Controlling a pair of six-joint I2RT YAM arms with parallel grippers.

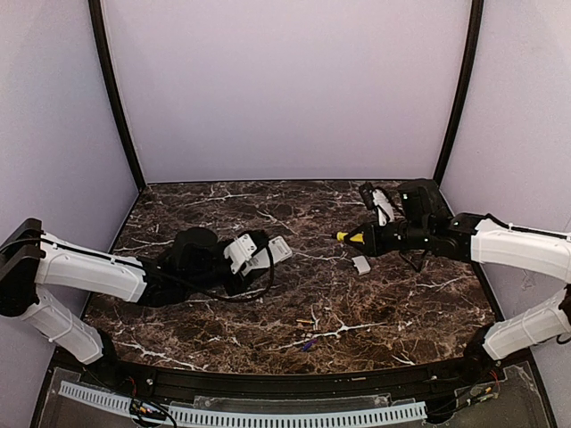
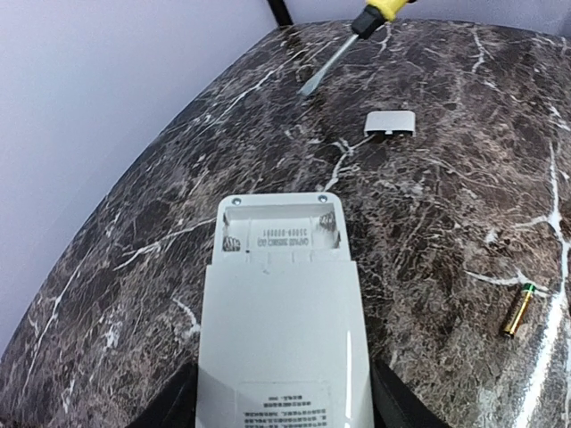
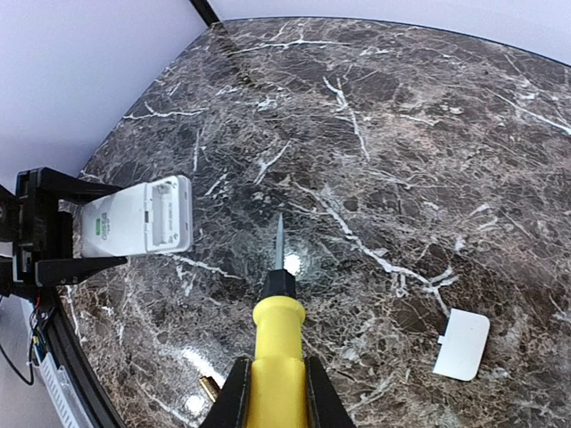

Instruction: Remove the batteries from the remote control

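My left gripper (image 1: 243, 259) is shut on the white remote control (image 1: 268, 251) and holds it back side up; in the left wrist view the gripper (image 2: 281, 406) grips its sides. The remote's (image 2: 278, 303) battery bay at the far end is open and empty. One battery (image 1: 306, 321) lies on the table in front of the remote, another (image 1: 308, 343) nearer the front edge. One battery (image 2: 517, 309) shows in the left wrist view, and the tip of one (image 3: 210, 389) in the right wrist view. My right gripper (image 1: 373, 235) is shut on a yellow-handled screwdriver (image 3: 278, 348), its blade pointing toward the remote (image 3: 143, 218).
The small white battery cover (image 1: 361, 265) lies on the marble table below the screwdriver tip; it also shows in the left wrist view (image 2: 391, 123) and the right wrist view (image 3: 462, 343). Lilac walls close the back and sides. A black rail runs along the front edge (image 1: 285, 379).
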